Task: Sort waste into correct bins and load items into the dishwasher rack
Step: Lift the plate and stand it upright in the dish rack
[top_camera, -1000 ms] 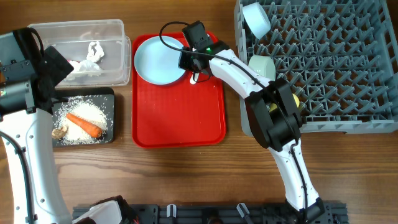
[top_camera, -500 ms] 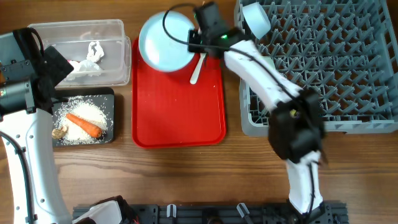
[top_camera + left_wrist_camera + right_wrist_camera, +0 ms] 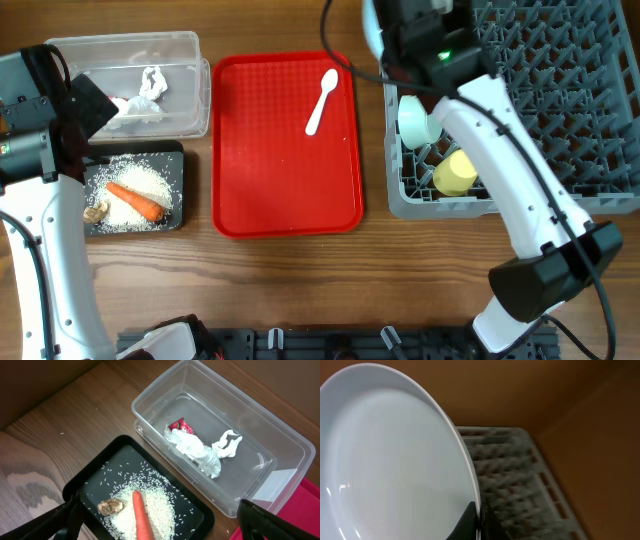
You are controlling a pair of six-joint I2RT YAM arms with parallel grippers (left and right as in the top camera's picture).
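While right fingers (image 3: 469, 521) pinch plate (image 3: 385, 470) rim, spoon (image 3: 321, 100) lies on red tray (image 3: 285, 170).

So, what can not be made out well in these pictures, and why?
- Light blue round plate: overhead view, nearly all hidden by the right arm and the top edge.
- Grey plastic dishwasher rack: right wrist view, blurred, partly behind the plate.
- Red wrapper: left wrist view, mostly under the crumpled white tissue.

We see bright, even light from above, soft short shadows on the wooden table (image 3: 300, 270), we catch faint glare streaks on the light blue round plate (image 3: 385, 460), the grey plastic grid rack (image 3: 515, 475) behind it blurred
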